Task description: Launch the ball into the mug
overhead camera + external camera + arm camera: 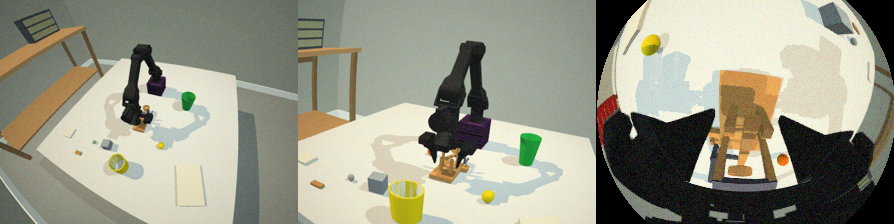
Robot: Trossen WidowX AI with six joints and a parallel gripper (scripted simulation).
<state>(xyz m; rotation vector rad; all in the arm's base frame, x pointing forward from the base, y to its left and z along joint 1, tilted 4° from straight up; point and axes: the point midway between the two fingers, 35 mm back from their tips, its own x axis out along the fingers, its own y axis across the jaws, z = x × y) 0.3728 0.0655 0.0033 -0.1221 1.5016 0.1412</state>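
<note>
The wooden catapult [139, 128] [440, 176] [748, 80] stands mid-table. Its throwing arm's cup [740, 171] looks empty in the wrist view. My gripper [446, 165] [748, 115] is open and empty, pointing down with its fingers on either side of the catapult's frame. An orange ball [429, 152] [782, 159] lies on the table beside the catapult, partly hidden behind my gripper in the exterior view. A yellow ball [161, 145] [488, 196] [651, 45] lies farther off. The yellow mug [123, 167] [407, 207] stands upright near the front edge.
A grey block [107, 144] [377, 183] [835, 19] and small grey ball [94, 142] [351, 177] lie near the mug. A green cup [188, 101] [529, 150] stands right of the arm. A purple box [156, 88] [475, 134] is at its base. A cream slab [190, 186] lies at front right.
</note>
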